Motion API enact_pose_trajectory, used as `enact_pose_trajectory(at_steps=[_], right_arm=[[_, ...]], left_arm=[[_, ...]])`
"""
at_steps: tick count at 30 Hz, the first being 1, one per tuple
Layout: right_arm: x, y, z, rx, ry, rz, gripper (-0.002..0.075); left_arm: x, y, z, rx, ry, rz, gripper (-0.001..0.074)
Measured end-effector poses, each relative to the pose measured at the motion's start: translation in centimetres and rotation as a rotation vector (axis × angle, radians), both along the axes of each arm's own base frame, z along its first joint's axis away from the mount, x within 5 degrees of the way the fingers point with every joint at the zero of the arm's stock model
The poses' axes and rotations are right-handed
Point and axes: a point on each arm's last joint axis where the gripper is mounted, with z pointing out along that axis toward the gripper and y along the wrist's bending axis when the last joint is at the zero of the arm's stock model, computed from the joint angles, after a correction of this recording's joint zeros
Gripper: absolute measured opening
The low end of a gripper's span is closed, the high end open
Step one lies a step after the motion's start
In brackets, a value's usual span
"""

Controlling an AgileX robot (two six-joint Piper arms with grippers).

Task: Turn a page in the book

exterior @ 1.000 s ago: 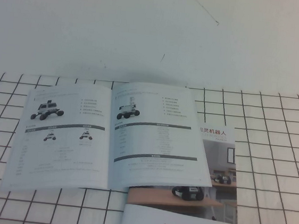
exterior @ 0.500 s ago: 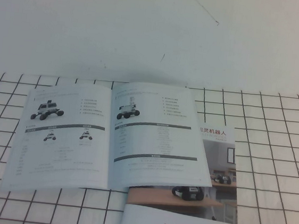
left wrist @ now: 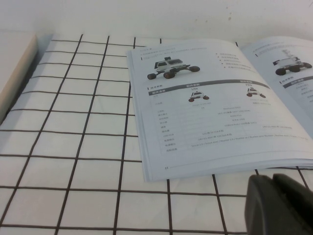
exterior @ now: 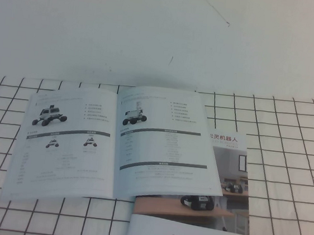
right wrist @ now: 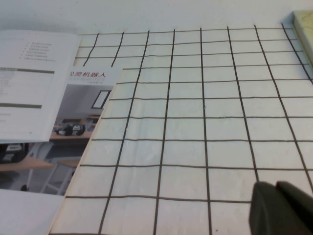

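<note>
The book [exterior: 115, 141] lies open on the checked cloth, white pages with wheeled-robot photos and grey bars. Its right-hand page [exterior: 162, 143] lies flat and overlaps a second booklet. The book also shows in the left wrist view [left wrist: 215, 103] and its page edge in the right wrist view [right wrist: 34, 83]. My left gripper [left wrist: 274, 203] is shut and empty, just short of the book's near left edge. My right gripper [right wrist: 279, 208] is shut and empty over bare cloth to the right of the booklets. Neither gripper shows in the high view.
A second booklet [exterior: 216, 196] with a Chinese title and a wooden-desk room photo lies under the book's right side; it also shows in the right wrist view [right wrist: 73, 127]. The checked cloth [exterior: 292, 165] ends at a white surface [exterior: 154, 33] behind.
</note>
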Motion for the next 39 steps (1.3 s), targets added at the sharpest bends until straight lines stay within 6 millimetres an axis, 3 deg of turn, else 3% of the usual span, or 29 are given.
enact_pose_trajectory(at_steps=[11,18,23,32,39], right_arm=[[0.4,0.1,1.2,0.068,-0.139,-0.015,0.0],[0.7,-0.2,2.9,0.095,-0.327,-0.044,0.0001],[0.7,-0.3,3.6,0.188,-0.408,-0.07,0.0001],[0.6,-0.5,4.3,0.254,-0.476,-0.092,0.0],[-0.1,-1.3,6.8,0.34,-0.773,-0.147,0.0001]], left_arm=[[0.2,-0.3,0.6,-0.13,-0.08,0.003,-0.0003],[0.3,0.6,3.9,-0.339,-0.443,0.084,-0.0002],[-0.1,1.3,5.4,-0.378,-0.623,0.137,-0.0002],[-0.2,1.4,5.6,-0.388,-0.645,0.146,-0.0002],[-0.6,1.8,6.4,-0.392,-0.75,0.174,-0.0002]])
